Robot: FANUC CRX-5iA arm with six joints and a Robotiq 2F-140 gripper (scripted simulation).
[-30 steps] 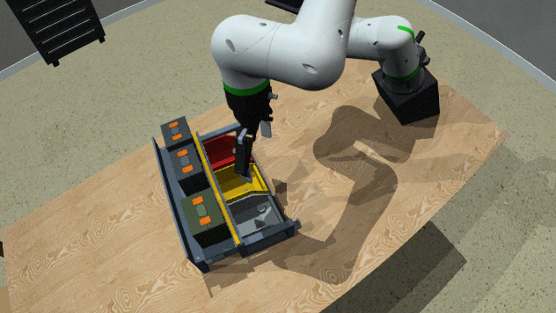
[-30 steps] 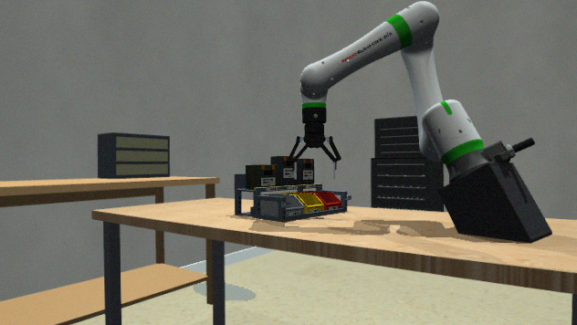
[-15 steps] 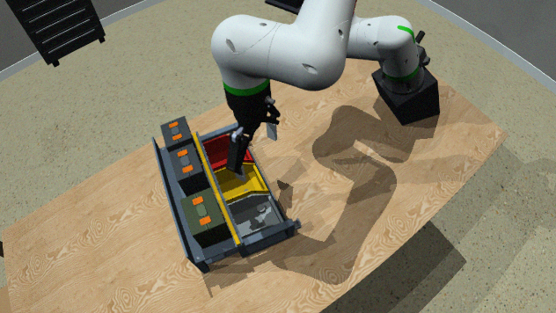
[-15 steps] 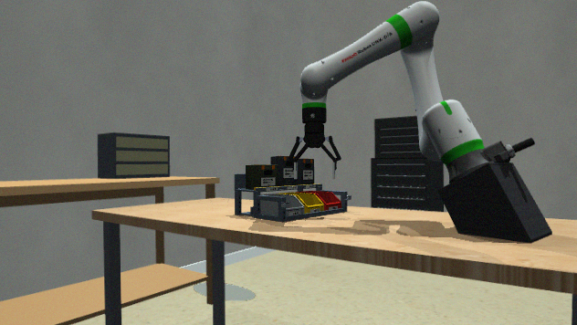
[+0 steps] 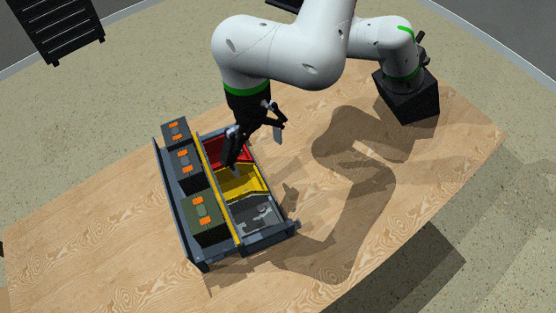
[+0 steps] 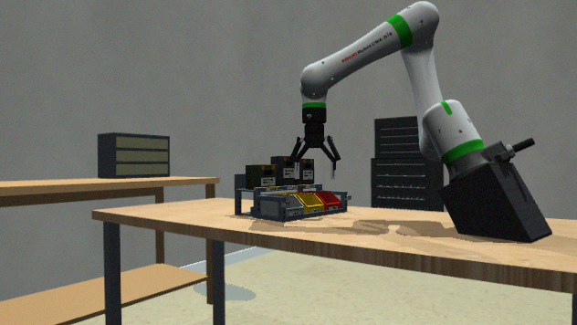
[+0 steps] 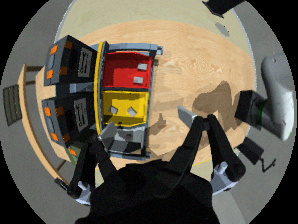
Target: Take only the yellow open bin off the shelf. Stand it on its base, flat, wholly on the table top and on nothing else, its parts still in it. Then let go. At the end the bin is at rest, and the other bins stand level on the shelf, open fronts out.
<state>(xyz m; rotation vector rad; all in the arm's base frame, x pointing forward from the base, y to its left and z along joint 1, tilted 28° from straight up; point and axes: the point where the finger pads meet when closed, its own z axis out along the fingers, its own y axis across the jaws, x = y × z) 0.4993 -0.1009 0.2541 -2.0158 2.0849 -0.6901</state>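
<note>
The yellow open bin (image 5: 242, 182) stands in the middle of the shelf's lower front row, between a red bin (image 5: 220, 149) and a grey bin (image 5: 257, 215). It also shows in the side view (image 6: 309, 201) and in the wrist view (image 7: 127, 110). Small parts lie in it. The grey shelf (image 5: 220, 193) rests on the wooden table. My gripper (image 5: 255, 147) (image 6: 316, 170) is open and empty. It hangs above the shelf, over the red and yellow bins. One finger points down over the bins, the other is out over the table.
Three dark closed boxes (image 5: 189, 171) with orange tabs stand on the shelf's upper back row. The robot base (image 5: 406, 94) stands at the table's far right. Dark drawer cabinets (image 6: 402, 164) stand behind the table, and a second table (image 6: 105, 184) is at the left.
</note>
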